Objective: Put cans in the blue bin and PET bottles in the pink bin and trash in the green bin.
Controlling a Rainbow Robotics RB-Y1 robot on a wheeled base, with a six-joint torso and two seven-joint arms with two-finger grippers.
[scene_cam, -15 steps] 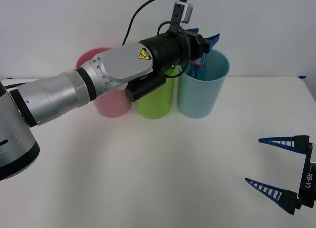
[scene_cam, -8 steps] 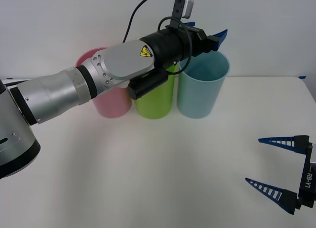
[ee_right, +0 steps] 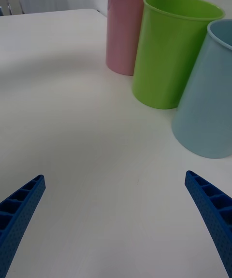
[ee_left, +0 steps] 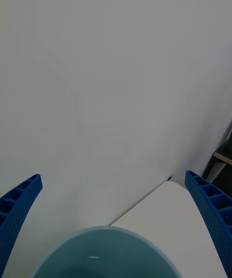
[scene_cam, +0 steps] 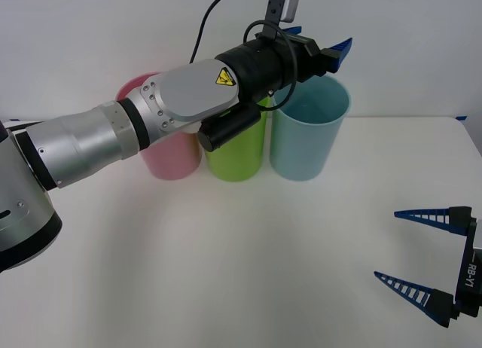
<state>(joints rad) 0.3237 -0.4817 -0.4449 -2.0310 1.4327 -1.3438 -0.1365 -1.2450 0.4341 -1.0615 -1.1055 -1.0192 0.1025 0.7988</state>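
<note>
Left arm: reaches across in front of the pink bin and green bin, its silver and black forearm hiding much of both in the front view.
Left gripper: held above the rim of the blue bin, blue fingers spread apart with nothing between them.
Right gripper: well above the white table at the robot's right, well apart from the bins, fingers splayed wide and empty.
Bins: three in a row at the table's far edge, pink, green, blue from left to right, just beside one another.
Left wrist view: looks down on the blue bin's open mouth, with the plain wall behind.
Right wrist view: all three bins unobstructed.
Can: in the blue bin.
</note>
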